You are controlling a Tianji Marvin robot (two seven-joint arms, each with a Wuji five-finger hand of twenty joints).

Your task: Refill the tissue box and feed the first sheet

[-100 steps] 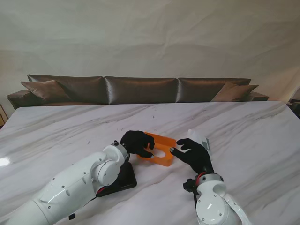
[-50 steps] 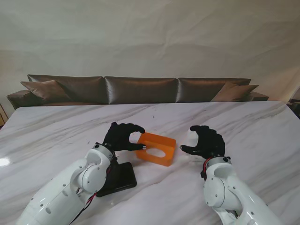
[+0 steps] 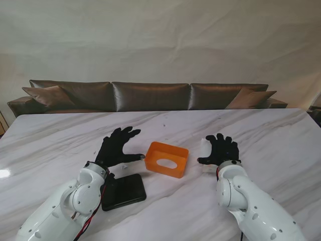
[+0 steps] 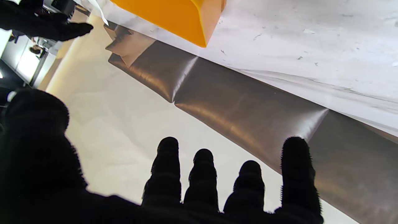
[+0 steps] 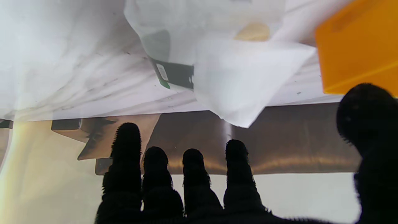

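**Both hands open beside the orange tissue box**

From the stand camera, I saw the marble table (image 3: 261,125) with the orange tissue box (image 3: 166,159) near its middle, its open side facing up, its oval slot in the bottom and no sheet showing through it. My left hand (image 3: 116,146) hovered just to the left of the box, fingers spread wide and holding nothing; its thumb pointed toward the box wall without touching it. My right hand (image 3: 219,149) was to the right of the box, apart from it, fingers also spread and empty. Under and beyond that hand lay a white tissue pack (image 3: 206,145), mostly hidden. A flat black base plate (image 3: 124,191) sat on the table nearer to me than the left hand. A brown sofa (image 3: 150,95) ran along the far edge.

Through the left wrist camera, I saw four black-gloved fingers (image 4: 293,174) and the thumb splayed apart with nothing between them. A corner of the tissue box (image 4: 183,18) showed ahead, clear of the fingertips.

Through the right wrist camera, the fingers (image 5: 126,155) were straight and separated, gripping nothing. Ahead of them lay the tissue pack (image 5: 236,77), with a loose white sheet raised and a dark printed label on its wrapper. The tissue box (image 5: 354,53) stood beside it.
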